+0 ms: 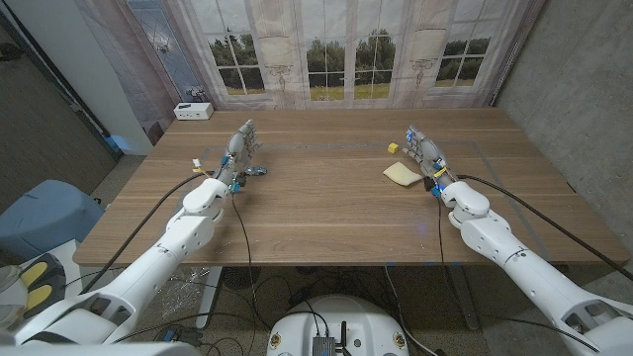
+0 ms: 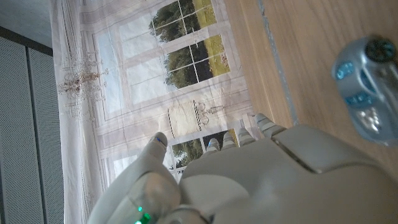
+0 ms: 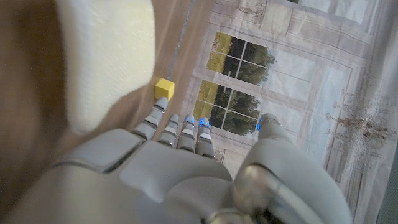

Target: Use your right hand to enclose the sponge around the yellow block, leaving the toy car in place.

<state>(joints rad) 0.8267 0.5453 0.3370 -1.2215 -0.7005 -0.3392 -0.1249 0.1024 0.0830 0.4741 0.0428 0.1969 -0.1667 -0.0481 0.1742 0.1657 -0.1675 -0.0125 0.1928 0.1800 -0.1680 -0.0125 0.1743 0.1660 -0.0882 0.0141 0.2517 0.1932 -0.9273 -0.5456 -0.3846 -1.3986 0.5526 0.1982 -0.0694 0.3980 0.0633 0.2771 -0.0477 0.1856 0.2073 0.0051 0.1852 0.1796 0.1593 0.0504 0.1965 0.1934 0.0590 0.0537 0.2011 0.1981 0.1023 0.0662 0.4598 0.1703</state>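
The right hand's fingers (image 3: 177, 129) are straight, close together and hold nothing; the thumb stands apart from them. The right hand (image 1: 431, 158) hovers over the table (image 1: 326, 213) toward its right side, fingers reaching toward the far edge. Just beside it, on the side facing the table's middle, lies one pale yellow sponge (image 1: 401, 173); whether hand and sponge touch cannot be told. In the right wrist view the sponge (image 3: 106, 59) appears large and blurred beside the hand. One small yellow block (image 1: 393, 148) sits just beyond the sponge, near the fingertips, apart from both.

The left hand's fingers (image 1: 244, 138) are likewise extended and hold nothing. The left hand (image 1: 237, 158) hovers over the table's left side. One small silver-blue toy car (image 1: 255, 172) rests just beside it, toward the table's middle. One small white and yellow item (image 1: 198, 165) lies on its other side.

On the table's far left corner sits one white box (image 1: 194, 111).
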